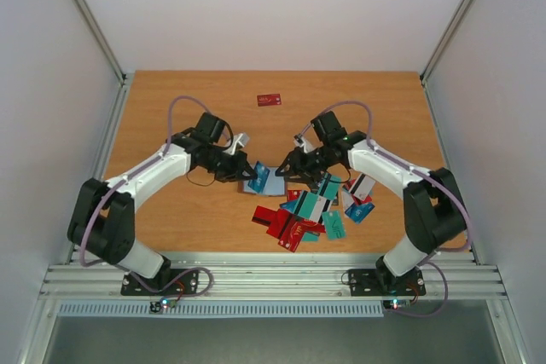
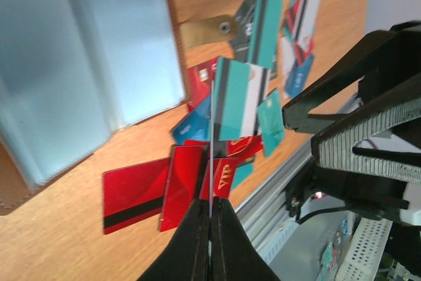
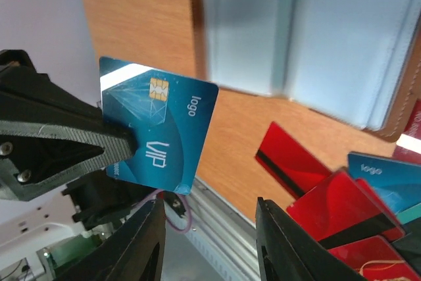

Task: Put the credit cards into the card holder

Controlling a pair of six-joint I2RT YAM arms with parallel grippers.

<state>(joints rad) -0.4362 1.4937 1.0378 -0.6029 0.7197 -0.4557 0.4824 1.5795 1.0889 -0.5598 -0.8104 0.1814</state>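
Note:
The brown card holder point(image 1: 273, 183) lies open mid-table, its clear sleeves point(image 2: 99, 51) facing up; it also shows in the right wrist view point(image 3: 316, 31). My left gripper point(image 1: 245, 170) is shut on a blue VIP card point(image 3: 158, 126), held on edge over the left part of the holder; in the left wrist view the card point(image 2: 212, 162) shows edge-on between the closed jaws of the gripper point(image 2: 211, 203). My right gripper point(image 1: 293, 166) is open and empty point(image 3: 207, 228), close to the blue card. A pile of red, teal, blue and white credit cards point(image 1: 311, 210) lies right of the holder.
A lone dark red card point(image 1: 270, 100) lies at the far middle of the table. An aluminium rail point(image 1: 273, 279) runs along the near edge. White walls close in the left, right and back sides.

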